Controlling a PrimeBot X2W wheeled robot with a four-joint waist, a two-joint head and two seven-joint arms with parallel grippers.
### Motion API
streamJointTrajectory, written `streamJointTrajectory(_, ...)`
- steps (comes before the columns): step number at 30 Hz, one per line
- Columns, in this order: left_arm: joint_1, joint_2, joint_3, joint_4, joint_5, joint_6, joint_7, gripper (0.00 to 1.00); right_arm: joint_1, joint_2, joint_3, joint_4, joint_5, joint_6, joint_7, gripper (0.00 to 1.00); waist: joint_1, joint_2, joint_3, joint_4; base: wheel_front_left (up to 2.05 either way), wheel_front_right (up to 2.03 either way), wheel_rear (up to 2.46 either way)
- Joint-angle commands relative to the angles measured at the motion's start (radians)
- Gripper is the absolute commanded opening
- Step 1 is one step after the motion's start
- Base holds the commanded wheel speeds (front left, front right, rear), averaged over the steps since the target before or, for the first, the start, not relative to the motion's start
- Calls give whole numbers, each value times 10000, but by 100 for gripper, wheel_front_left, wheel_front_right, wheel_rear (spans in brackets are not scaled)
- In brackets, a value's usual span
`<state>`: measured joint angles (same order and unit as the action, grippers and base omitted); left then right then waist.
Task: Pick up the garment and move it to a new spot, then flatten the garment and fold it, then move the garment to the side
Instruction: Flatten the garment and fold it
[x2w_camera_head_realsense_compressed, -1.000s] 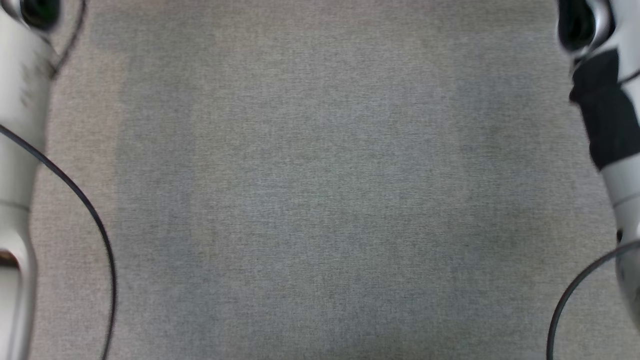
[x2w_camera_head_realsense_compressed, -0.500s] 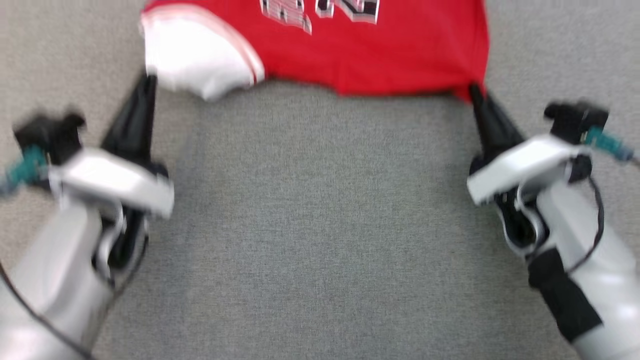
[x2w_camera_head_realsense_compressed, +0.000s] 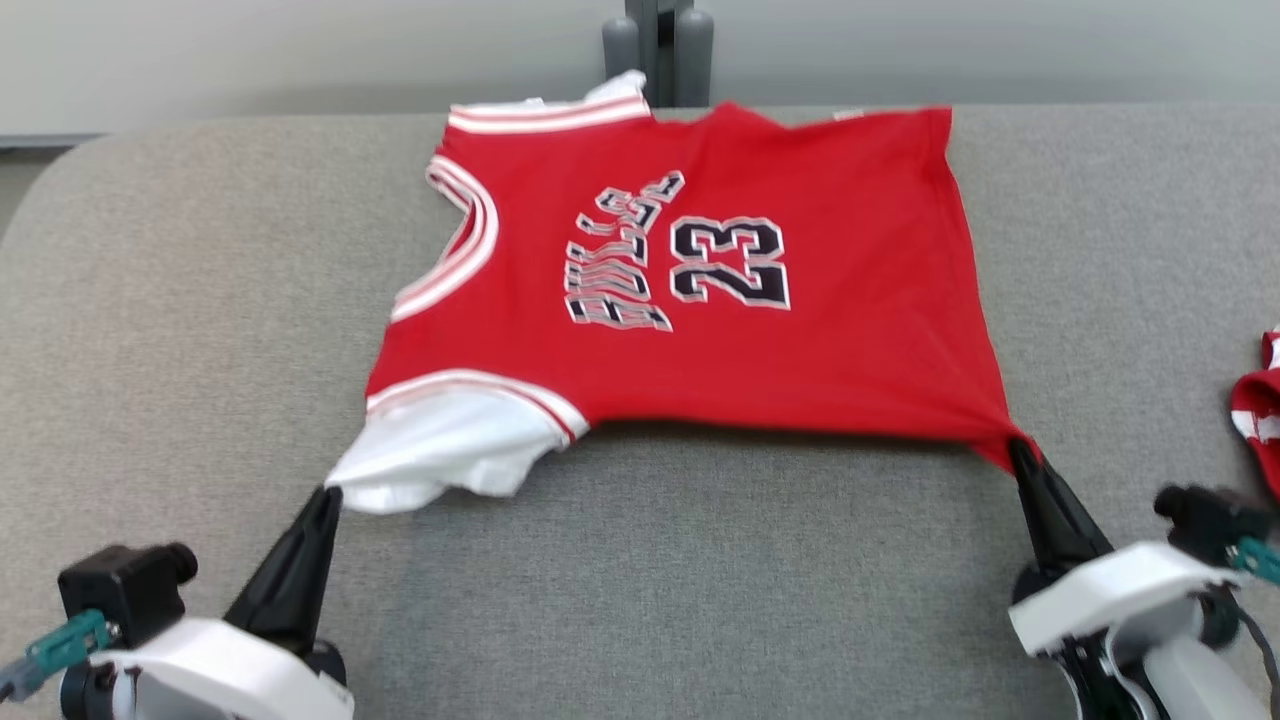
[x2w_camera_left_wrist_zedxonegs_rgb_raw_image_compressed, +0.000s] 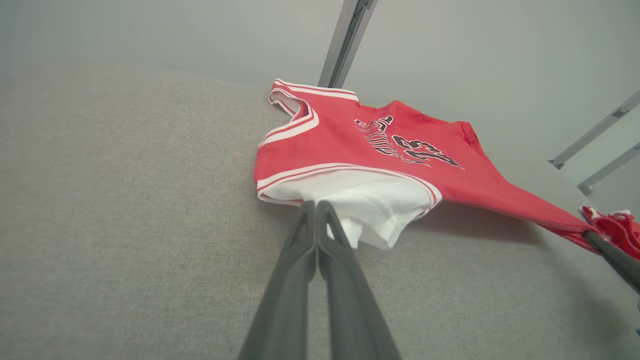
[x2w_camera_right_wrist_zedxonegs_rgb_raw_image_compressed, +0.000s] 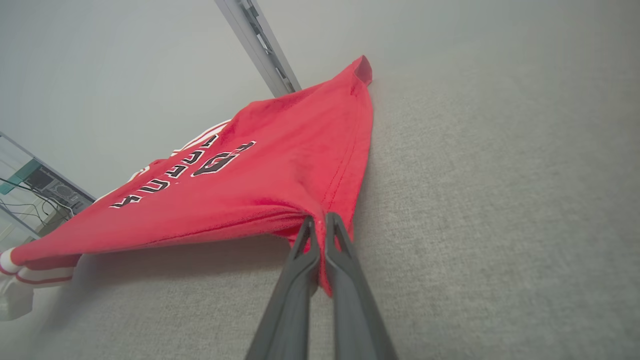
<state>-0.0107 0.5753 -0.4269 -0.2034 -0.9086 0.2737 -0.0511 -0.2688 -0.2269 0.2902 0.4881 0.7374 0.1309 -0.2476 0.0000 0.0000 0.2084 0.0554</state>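
A red jersey (x2w_camera_head_realsense_compressed: 820, 340) with the number 23 and white trim lies spread on the grey table (x2w_camera_head_realsense_compressed: 640, 600), its near edge lifted slightly. My left gripper (x2w_camera_head_realsense_compressed: 327, 493) is shut on the tip of the jersey's white sleeve (x2w_camera_head_realsense_compressed: 440, 460) at the near left corner. In the left wrist view the two fingers (x2w_camera_left_wrist_zedxonegs_rgb_raw_image_compressed: 300, 260) press together at that white cloth (x2w_camera_left_wrist_zedxonegs_rgb_raw_image_compressed: 370, 200). My right gripper (x2w_camera_head_realsense_compressed: 1020, 450) is shut on the jersey's near right red corner. The right wrist view shows red cloth (x2w_camera_right_wrist_zedxonegs_rgb_raw_image_compressed: 280, 165) pinched between the fingertips, gripper (x2w_camera_right_wrist_zedxonegs_rgb_raw_image_compressed: 318, 220).
Another red and white garment (x2w_camera_head_realsense_compressed: 1258, 400) lies bunched at the table's right edge, also seen in the left wrist view (x2w_camera_left_wrist_zedxonegs_rgb_raw_image_compressed: 612, 227). A grey post (x2w_camera_head_realsense_compressed: 660, 45) stands behind the table's far edge. Bare grey table surface lies between and in front of my grippers.
The head camera has tilted up, from bare table to the whole jersey. Both grippers keep their hold on the jersey's near corners.
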Motion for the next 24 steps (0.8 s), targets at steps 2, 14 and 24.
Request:
streamJointTrajectory(2,529,264,103,-557,-224,220,245,0,707,-113,-362,-437,-107,-4,254,0,0,0,-353,175,0,0,0)
streamJointTrajectory(14,2753,1429,-205,-2616,-1002,952,1805,0,4191,578,-2562,-3239,-1730,-6,2568,0,0,0,-881,417,0,0,0)
streamJointTrajectory(24,3831,2143,-89,-3586,-1428,1124,2237,0,6299,1311,-3742,-6018,-2627,-4,4791,0,0,0,-858,368,0,0,0)
